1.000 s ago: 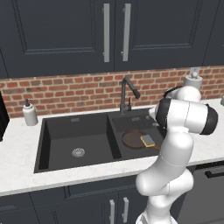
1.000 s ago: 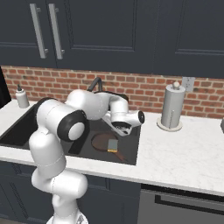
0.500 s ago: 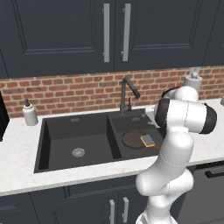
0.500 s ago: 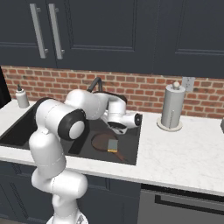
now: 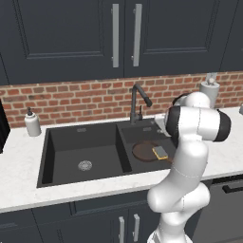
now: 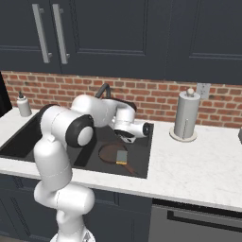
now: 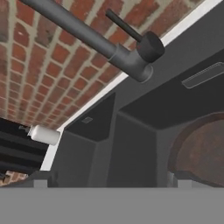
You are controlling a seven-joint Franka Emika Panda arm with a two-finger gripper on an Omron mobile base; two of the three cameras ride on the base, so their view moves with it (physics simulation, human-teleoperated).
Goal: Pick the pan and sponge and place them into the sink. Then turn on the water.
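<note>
With the wide matte black double-basin sink (image 5: 90, 142) as my reference, I see the round reddish-brown frying pan (image 5: 144, 151) lying flat in its right basin, the small yellow sponge with a grey layer (image 5: 160, 152) resting on the pan's right side. My two-finger gripper (image 6: 147, 129) hangs over that same basin with its jaws spread wide and nothing between them. From the hand camera, the dark gooseneck faucet (image 7: 94, 40) with its thin side lever (image 7: 123, 25) stands at the sink's back edge before the red brick wall (image 5: 85, 98), and a white soap dispenser bottle (image 5: 32, 123) sits on the counter beyond the sink's left end.

counter (image 5: 19, 175): white marble | sink (image 5: 61, 142) set in | soap bottle (image 5: 32, 124) left | paper-towel holder (image 6: 185, 116) right
</note>
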